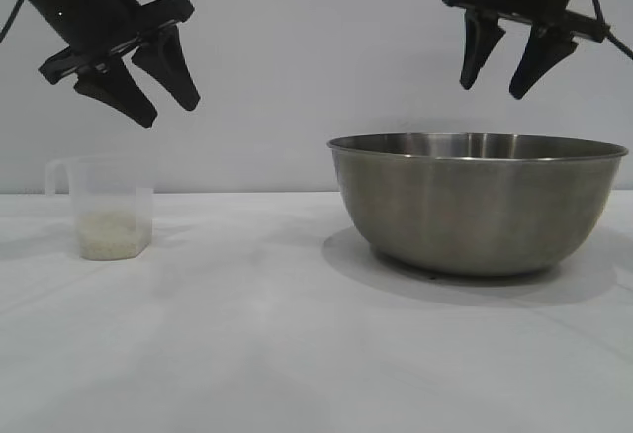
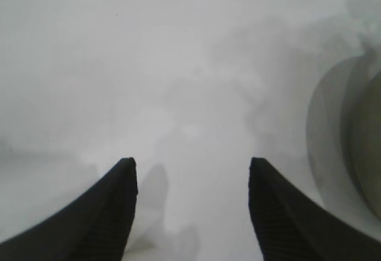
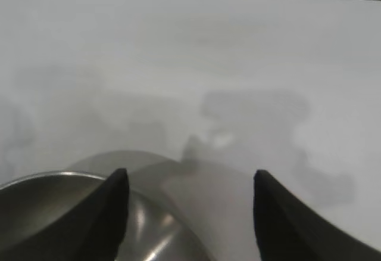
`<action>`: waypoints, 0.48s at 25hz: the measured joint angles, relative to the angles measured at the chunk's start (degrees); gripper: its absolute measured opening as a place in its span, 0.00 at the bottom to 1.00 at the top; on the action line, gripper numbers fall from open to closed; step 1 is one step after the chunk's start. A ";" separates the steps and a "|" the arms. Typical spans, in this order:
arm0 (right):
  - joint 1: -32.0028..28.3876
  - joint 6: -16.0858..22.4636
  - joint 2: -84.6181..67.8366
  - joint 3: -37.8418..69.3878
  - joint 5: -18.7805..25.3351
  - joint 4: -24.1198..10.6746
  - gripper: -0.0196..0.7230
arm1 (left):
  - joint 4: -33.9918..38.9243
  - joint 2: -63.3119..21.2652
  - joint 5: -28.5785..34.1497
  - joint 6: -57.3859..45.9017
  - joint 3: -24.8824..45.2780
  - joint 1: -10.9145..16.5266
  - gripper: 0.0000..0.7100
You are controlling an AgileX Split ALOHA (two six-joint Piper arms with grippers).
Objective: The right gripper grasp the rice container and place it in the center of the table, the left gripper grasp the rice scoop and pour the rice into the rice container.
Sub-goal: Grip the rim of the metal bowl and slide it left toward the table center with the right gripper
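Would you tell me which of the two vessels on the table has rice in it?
The rice scoop, the small clear plastic cup at the exterior view's left, holds a pale layer of rice; the steel rice container shows none.

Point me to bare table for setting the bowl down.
Widest bare patch: table between the rice scoop and the rice container, plus the whole front strip. The right side is taken by the container. Both claws, left and right, hang open above.
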 joint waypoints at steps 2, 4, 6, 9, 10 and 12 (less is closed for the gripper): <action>0.00 0.00 -1.32 0.00 2.63 -0.26 0.54 | 0.00 0.00 0.00 0.00 0.00 0.00 0.56; 0.00 0.00 -2.51 0.00 6.10 -1.02 0.54 | 0.00 0.00 0.00 0.00 0.00 0.00 0.56; 0.00 0.00 -3.87 0.00 9.80 -2.23 0.54 | 0.00 0.00 0.00 0.00 0.00 0.00 0.56; -0.12 0.64 -5.33 0.00 14.12 -5.21 0.54 | 0.00 0.00 0.00 0.00 0.00 0.00 0.56; -0.27 1.34 -5.69 0.00 14.48 -6.09 0.54 | 0.00 0.00 0.00 0.00 0.00 0.00 0.56; -0.39 3.12 -6.41 0.00 14.77 -7.06 0.54 | 0.00 0.00 0.00 0.00 0.00 0.00 0.56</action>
